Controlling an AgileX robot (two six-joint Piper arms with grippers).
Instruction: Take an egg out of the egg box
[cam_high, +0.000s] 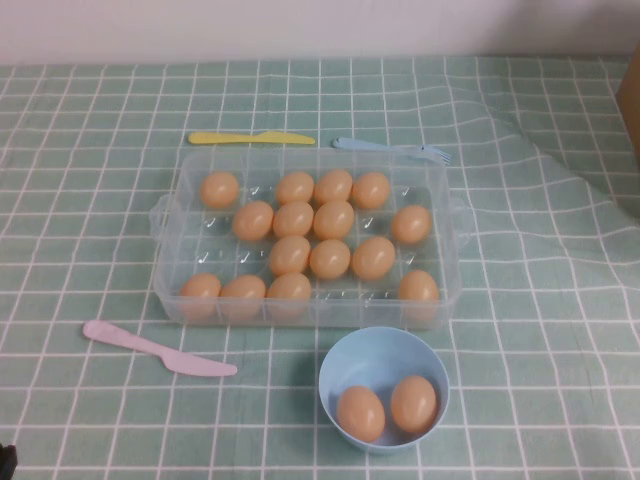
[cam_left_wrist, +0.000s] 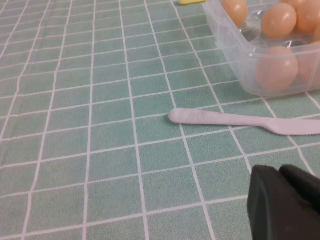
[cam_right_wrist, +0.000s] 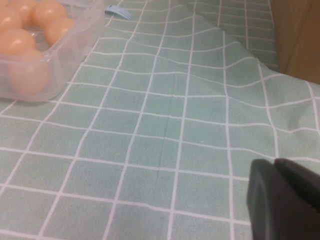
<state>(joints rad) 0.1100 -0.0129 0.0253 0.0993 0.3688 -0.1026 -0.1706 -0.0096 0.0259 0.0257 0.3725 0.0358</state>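
Note:
The clear plastic egg box (cam_high: 440, 180) stands mid-table and holds several tan-orange eggs (cam_high: 330, 259). My left gripper (cam_left_wrist: 279, 171) is shut and empty, low over the cloth off the box's near left corner (cam_left_wrist: 235, 45), where one egg (cam_left_wrist: 277, 67) shows through the wall. My right gripper (cam_right_wrist: 274, 162) is shut and empty, low over the cloth to the right of the box (cam_right_wrist: 80, 30), apart from it. An egg (cam_right_wrist: 27, 75) shows in that corner. Only a bit of my left gripper shows in the high view.
A light-blue bowl (cam_high: 385, 350) with two eggs (cam_high: 360, 413) stands in front of the box. A pink knife (cam_high: 155, 348) lies front left, close to my left gripper (cam_left_wrist: 235, 119). A yellow knife (cam_high: 250, 138) and a blue fork (cam_high: 390, 148) lie behind the box. A wooden edge (cam_right_wrist: 300, 35) stands far right.

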